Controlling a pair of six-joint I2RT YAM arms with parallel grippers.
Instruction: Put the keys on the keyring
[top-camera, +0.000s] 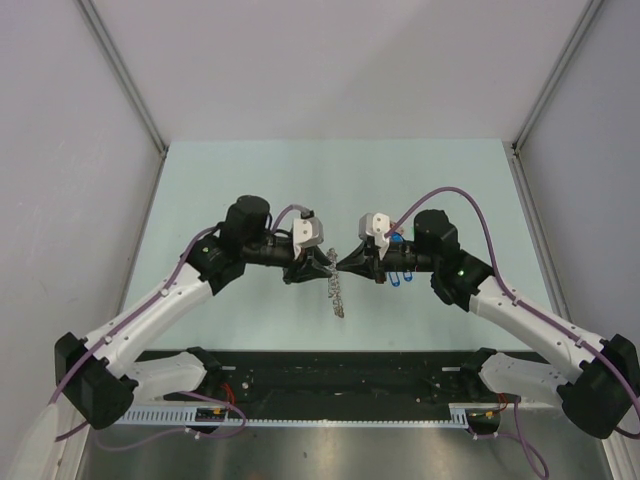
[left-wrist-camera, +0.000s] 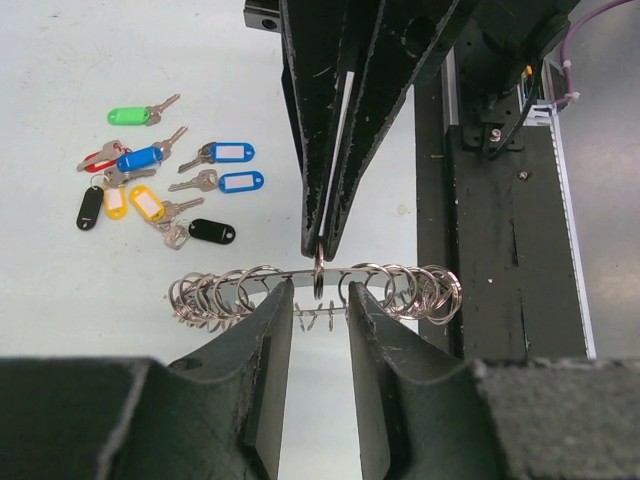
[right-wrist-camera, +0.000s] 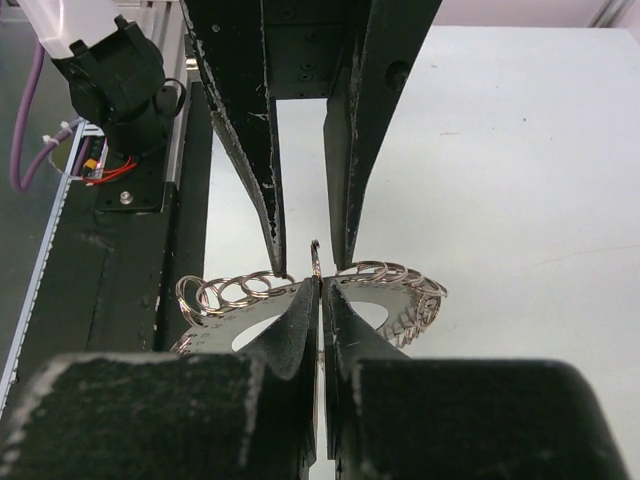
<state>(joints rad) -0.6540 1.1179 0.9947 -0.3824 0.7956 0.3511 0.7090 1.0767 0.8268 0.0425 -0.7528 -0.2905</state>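
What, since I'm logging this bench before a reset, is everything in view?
keys: about nine, tags blue, yellow, black, green, red; clustered on the table
keyring: one, grey metal; pinched by the right gripper
split rings: many, silver; strung along the keyring
table: one, pale green; under everything
base rail: one, black; table's near edge
left gripper: one, black; open, straddling the keyring
right gripper: one, black; shut on the keyring
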